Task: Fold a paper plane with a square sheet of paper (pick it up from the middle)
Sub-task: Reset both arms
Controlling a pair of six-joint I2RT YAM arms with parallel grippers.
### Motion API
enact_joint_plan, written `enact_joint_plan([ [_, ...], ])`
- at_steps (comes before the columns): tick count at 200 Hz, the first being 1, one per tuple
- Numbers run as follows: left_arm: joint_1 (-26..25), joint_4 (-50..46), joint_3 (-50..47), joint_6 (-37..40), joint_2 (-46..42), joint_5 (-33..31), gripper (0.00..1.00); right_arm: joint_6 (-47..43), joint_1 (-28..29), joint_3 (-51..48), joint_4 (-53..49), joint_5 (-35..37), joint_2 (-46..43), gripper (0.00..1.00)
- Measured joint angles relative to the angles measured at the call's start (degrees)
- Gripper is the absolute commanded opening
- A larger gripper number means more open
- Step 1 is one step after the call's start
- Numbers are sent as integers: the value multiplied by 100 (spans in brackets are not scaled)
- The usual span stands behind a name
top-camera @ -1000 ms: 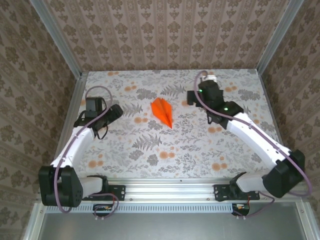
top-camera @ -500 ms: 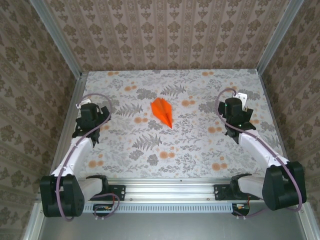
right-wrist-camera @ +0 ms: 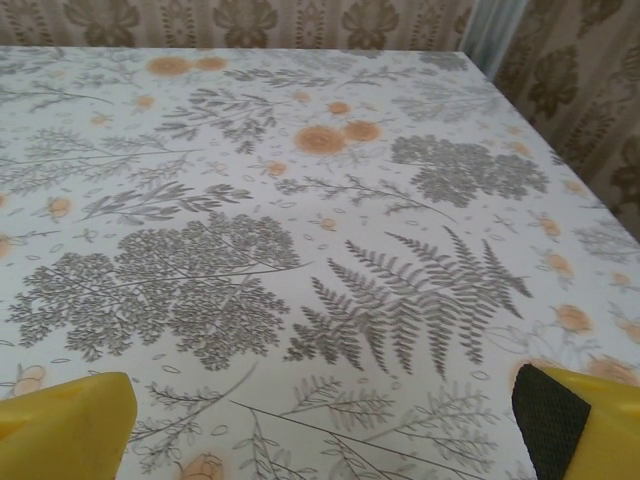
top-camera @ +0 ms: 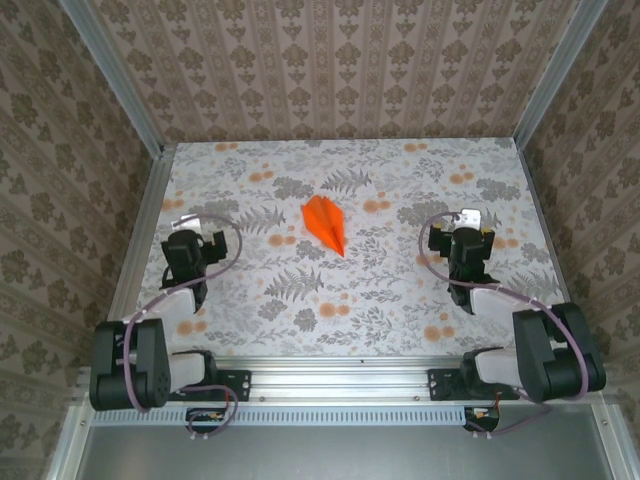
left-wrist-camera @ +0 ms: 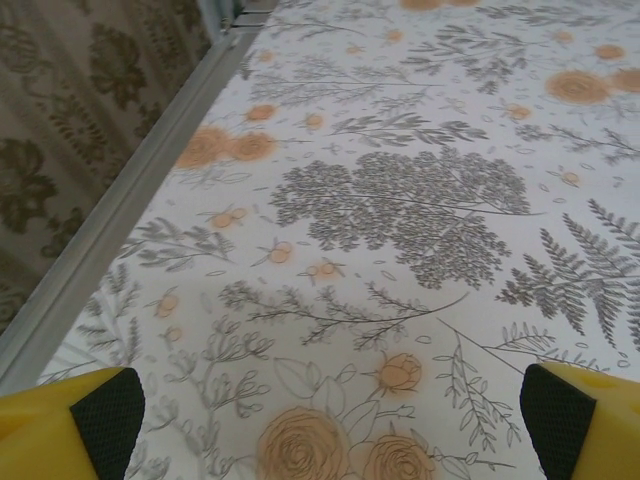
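The square sheet of paper is folded into a bright orange paper plane [top-camera: 325, 223], a narrow dart lying flat on the flowered tablecloth at the middle of the table, nose toward the near right. My left gripper [top-camera: 194, 226] is pulled back over the table's left side, well apart from the plane, and stands open; its yellow fingertips [left-wrist-camera: 100, 410] sit at the bottom corners of the left wrist view with bare cloth between them. On the right side my right gripper [top-camera: 470, 222] stands open too, its fingertips [right-wrist-camera: 570, 420] wide apart over bare cloth.
The table [top-camera: 300, 300] carries a white cloth printed with grey ferns and small orange flowers. A metal rail [left-wrist-camera: 120, 210] runs along the left edge. Patterned walls [top-camera: 330, 70] close in the back and both sides.
Both arms have drawn back from the middle toward their bases and folded down. The left gripper has opened wider. The paper plane has stayed where it lay.
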Motion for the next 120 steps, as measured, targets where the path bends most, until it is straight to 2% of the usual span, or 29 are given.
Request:
enact_joint_plan([
  [58,151,1250,-151,256,354,1126,100,22,-468,-131,1340,-1045,529,100],
  [83,170,1768,-210,313,723,1340,100,52,-490,-144,1731,-1276,992,100],
  [120,168,1989,-212,354,1176,1471,100,72,-490,-144,2000,-1443,1423,100],
])
